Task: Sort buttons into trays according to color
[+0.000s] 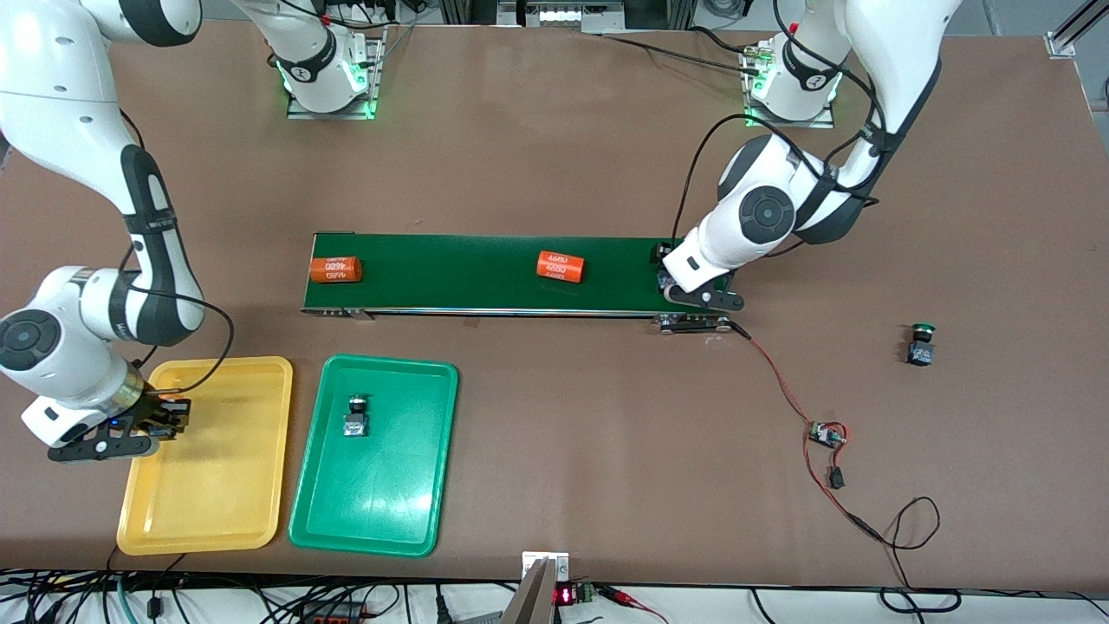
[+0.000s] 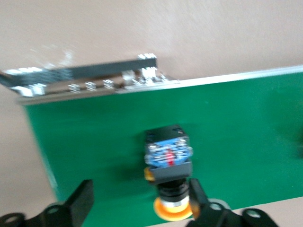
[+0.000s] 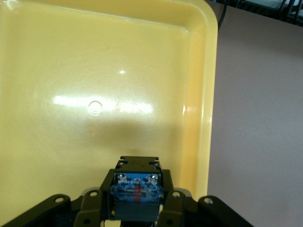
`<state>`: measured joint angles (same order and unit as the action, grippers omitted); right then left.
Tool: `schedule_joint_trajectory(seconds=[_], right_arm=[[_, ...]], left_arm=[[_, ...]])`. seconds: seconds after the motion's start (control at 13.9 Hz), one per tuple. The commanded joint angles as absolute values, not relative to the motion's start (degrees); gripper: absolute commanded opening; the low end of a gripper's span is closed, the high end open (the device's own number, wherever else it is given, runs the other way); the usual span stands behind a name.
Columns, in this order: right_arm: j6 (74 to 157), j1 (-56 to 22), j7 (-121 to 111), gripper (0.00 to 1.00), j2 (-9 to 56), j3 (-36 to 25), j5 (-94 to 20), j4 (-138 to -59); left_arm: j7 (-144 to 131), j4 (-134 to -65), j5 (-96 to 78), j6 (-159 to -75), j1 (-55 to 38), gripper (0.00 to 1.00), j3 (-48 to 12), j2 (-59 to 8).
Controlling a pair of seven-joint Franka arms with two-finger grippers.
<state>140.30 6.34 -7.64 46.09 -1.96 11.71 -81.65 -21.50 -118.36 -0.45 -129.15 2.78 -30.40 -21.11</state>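
My left gripper (image 2: 139, 190) hangs open over the conveyor belt's (image 2: 236, 123) end toward the left arm. A yellow-capped button (image 2: 169, 158) lies on the belt between its fingers, close against one finger (image 2: 198, 196). In the front view that wrist (image 1: 697, 290) hides this button. My right gripper (image 1: 160, 419) is over the yellow tray (image 1: 217, 468), shut on a black-and-blue button (image 3: 136, 191) whose cap is hidden. A black-capped button (image 1: 356, 414) rests in the green tray (image 1: 381, 494). A green-capped button (image 1: 921, 343) stands on the table toward the left arm's end.
Two orange cylinders (image 1: 335, 269) (image 1: 560, 266) lie on the dark-green conveyor belt (image 1: 459, 277). A small circuit board (image 1: 827, 433) with red and black wires trails from the belt's end toward the front camera.
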Motion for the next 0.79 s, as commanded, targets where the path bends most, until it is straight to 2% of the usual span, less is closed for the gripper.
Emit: schedule_joint_trajectory(seconds=[0.0, 0.22, 0.29, 0.36, 0.51, 0.72], right_arm=[[141.2, 6.2, -8.5, 0.25, 48.2, -2.2, 11.4, -79.8], [141.6, 6.4, -8.0, 0.25, 49.8, -2.3, 11.2, -79.8], [142.4, 6.3, -8.9, 0.31, 50.2, -2.3, 11.4, -79.8], [143.1, 6.3, -9.1, 0.33, 50.8, -2.3, 11.4, -79.8], [144.1, 6.2, -9.0, 0.46, 51.7, -2.3, 11.3, -79.8], [144.5, 6.3, -11.5, 0.83, 51.8, -2.3, 11.4, -79.9]], left_arm=[[-21.3, -118.7, -0.5, -124.6, 8.1, 1.00, -27.0, -15.3], [-16.1, -116.7, -0.3, -122.4, 10.3, 1.00, -19.4, -15.0], [-13.1, -115.6, -0.1, -122.3, 11.0, 1.00, -17.2, -15.4], [-10.3, -114.6, 1.5, -122.3, 11.4, 1.00, -15.1, -15.8], [-3.9, -111.4, 7.8, -122.3, 14.5, 1.00, -14.3, -18.4], [0.3, -108.2, 15.1, -122.7, 17.8, 1.00, -14.3, -21.2]])
